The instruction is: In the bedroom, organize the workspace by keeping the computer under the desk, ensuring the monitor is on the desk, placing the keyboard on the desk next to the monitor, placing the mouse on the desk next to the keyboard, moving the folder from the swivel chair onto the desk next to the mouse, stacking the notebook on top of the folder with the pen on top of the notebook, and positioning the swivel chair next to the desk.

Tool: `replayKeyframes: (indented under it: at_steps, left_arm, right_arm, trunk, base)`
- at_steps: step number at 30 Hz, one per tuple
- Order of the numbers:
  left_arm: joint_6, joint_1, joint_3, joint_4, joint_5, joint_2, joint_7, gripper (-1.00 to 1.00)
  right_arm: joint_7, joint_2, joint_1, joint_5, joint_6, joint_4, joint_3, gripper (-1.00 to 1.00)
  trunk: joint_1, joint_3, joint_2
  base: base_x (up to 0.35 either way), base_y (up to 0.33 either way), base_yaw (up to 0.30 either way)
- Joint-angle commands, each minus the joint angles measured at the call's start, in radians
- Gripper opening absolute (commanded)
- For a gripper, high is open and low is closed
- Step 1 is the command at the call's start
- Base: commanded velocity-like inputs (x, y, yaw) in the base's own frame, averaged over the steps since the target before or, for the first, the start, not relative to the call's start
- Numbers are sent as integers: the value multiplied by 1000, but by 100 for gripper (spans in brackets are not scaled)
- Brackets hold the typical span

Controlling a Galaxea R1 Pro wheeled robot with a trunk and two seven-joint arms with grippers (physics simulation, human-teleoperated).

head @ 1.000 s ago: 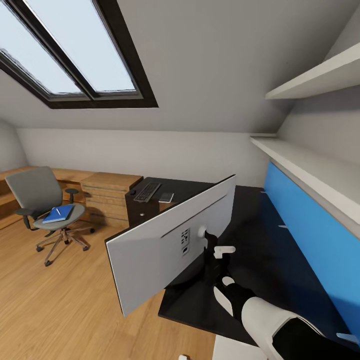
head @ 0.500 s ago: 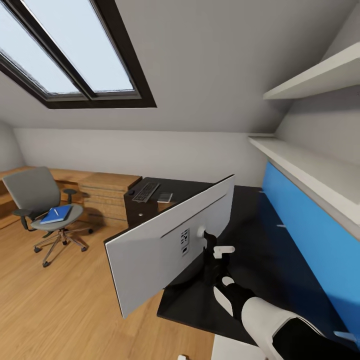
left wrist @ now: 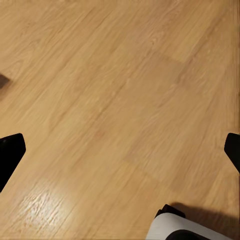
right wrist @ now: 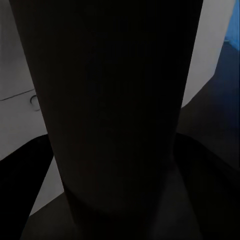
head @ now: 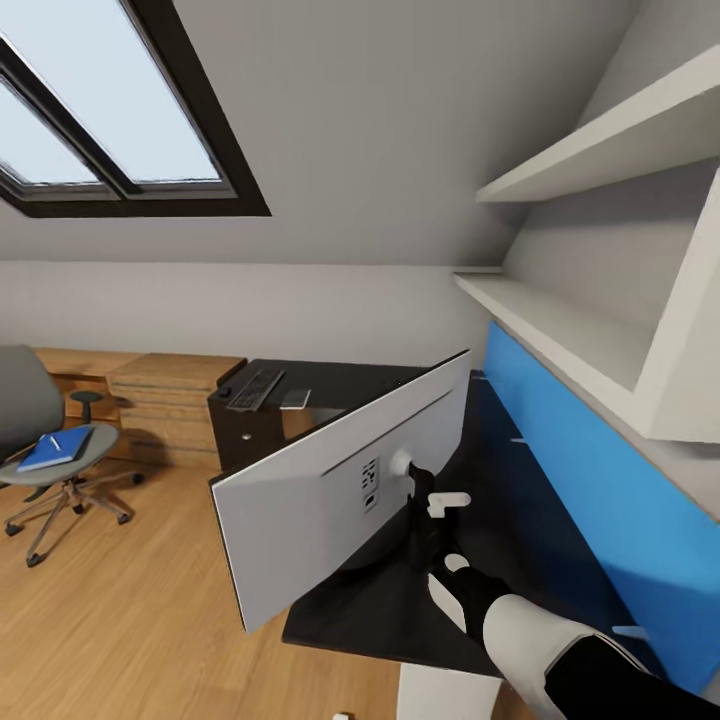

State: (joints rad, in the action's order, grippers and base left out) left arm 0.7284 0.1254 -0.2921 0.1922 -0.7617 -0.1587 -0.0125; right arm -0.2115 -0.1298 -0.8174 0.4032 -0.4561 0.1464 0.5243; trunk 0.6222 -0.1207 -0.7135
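Observation:
The white back of the monitor (head: 320, 490) faces me, tilted over the front left part of the black desk (head: 510, 500). My right gripper (head: 428, 535) is shut on its dark stand (right wrist: 115, 115), close behind the screen. A keyboard (head: 255, 389) lies on a dark boxy unit (head: 250, 435) farther back, with a small grey flat item (head: 295, 399) beside it. The grey swivel chair (head: 30, 440) stands at the far left with a blue folder (head: 55, 448) on its seat and a pen lying on that. My left gripper (left wrist: 120, 150) hangs open over the wooden floor.
A blue panel (head: 590, 480) backs the desk, with white shelves (head: 560, 335) above it. Wooden drawers (head: 170, 400) stand against the far wall beside the dark unit. The skylight (head: 110, 120) slopes overhead. A white base part (left wrist: 180, 232) shows near the floor.
The whole view has swung to the right, so the chair, drawers and dark unit sit farther left in the picture. The monitor and my right arm keep the same place in view.

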Motion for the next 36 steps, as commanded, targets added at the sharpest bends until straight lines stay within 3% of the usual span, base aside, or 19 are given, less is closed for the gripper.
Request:
replayKeyframes:
  at_steps: [1,21,34,36]
  left_arm:
    - [2,1,-9,3,-10,-1,-1,100]
    - [3,1,-7,3,-11,-1,-1,100]
    - [3,1,0,3,-21,-6,-7,100]
    - [3,0,45,21,-115,-14,-9,100]
  right_arm:
    - [-5,-1,-2,-3,-3,1,10,-100]
    - [-4,-1,-2,-3,-3,2,10,-100]
    - [-5,-1,-2,-3,-3,2,11,-100]
    - [-5,-1,-2,-3,-3,1,11,-100]
  trunk:
    - [0,-1,-1]
    - [0,6,-1]
    - [0,6,-1]
    - [0,6,-1]
  base:
    - [0,0,-261]
    - [0,0,-262]
    - [0,0,-40]
    - [0,0,0]
